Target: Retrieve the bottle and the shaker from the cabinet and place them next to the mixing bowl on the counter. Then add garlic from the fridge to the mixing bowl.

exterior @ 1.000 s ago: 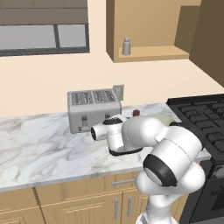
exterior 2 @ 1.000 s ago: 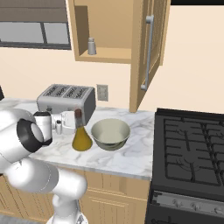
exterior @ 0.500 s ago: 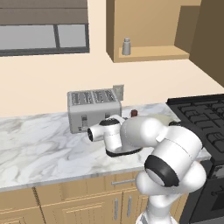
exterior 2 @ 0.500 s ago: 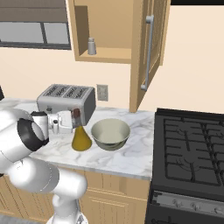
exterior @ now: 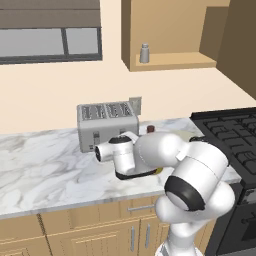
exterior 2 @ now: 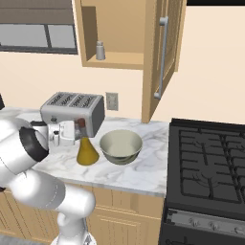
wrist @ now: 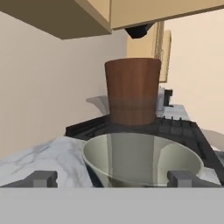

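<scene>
The bottle (exterior 2: 87,152), a cone of yellow oil, stands on the counter (exterior 2: 139,168) just left of the mixing bowl (exterior 2: 120,147). Its reddish-brown stopper (wrist: 132,92) looms in the hand view, above and between my spread fingertips (wrist: 43,178), untouched. My gripper (exterior 2: 75,130) is open beside the bottle's neck and holds nothing. In the hand view the gripper (wrist: 113,178) looks over the bowl (wrist: 140,159). The small grey shaker (exterior: 144,53) (exterior 2: 100,50) stands on the shelf of the open cabinet (exterior 2: 115,60). My arm hides most of the bottle in the left base view. The fridge and garlic are out of view.
A silver toaster (exterior 2: 72,107) (exterior: 107,125) stands at the wall behind my hand. The black stove (exterior 2: 210,167) (exterior: 230,130) borders the counter on the right. The cabinet door (exterior 2: 160,57) hangs open above the bowl. Bare marble (exterior: 45,165) lies to the left.
My hand has drawn back a little to the left, away from the bottle, and the jaws have spread slightly wider. The bottle has shifted a little to the left.
</scene>
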{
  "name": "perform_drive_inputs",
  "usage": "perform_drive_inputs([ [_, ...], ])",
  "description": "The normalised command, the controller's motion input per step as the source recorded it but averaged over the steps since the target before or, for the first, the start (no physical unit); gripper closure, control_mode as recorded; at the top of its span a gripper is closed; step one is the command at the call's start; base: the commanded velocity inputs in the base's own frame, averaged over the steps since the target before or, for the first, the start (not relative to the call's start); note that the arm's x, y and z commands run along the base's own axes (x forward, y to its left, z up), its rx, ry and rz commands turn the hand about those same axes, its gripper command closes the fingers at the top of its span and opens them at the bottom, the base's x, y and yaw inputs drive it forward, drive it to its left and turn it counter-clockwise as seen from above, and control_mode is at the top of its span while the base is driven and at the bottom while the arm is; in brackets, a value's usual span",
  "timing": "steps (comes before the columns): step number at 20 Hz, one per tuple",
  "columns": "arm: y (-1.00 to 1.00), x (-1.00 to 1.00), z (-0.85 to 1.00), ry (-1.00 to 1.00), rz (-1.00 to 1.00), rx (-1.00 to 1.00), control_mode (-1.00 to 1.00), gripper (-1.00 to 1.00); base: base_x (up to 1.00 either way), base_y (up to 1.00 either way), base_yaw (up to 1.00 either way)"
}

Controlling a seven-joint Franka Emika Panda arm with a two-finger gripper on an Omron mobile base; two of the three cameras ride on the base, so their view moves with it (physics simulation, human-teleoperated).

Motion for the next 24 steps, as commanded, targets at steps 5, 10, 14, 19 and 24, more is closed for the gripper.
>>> perform_drive_inputs([
  [5, 0.02, -0.09, 0.00, 0.00, -0.03, 0.02, -1.00, -1.00, 0.00, 0.00, 0.00],
  [10, 0.06, -0.05, 0.00, 0.00, 0.00, 0.03, -1.00, -1.00, 0.00, 0.00, 0.00],
  [14, 0.08, 0.00, 0.00, 0.01, 0.00, 0.06, -1.00, -1.00, 0.00, 0.00, 0.00],
  [19, 0.13, 0.00, 0.17, 0.04, 0.00, 0.12, -1.00, -1.00, 0.00, 0.00, 0.00],
  [24, 0.04, 0.00, 0.69, 0.19, 0.00, 0.33, -1.00, -1.00, 0.00, 0.00, 0.00],
])
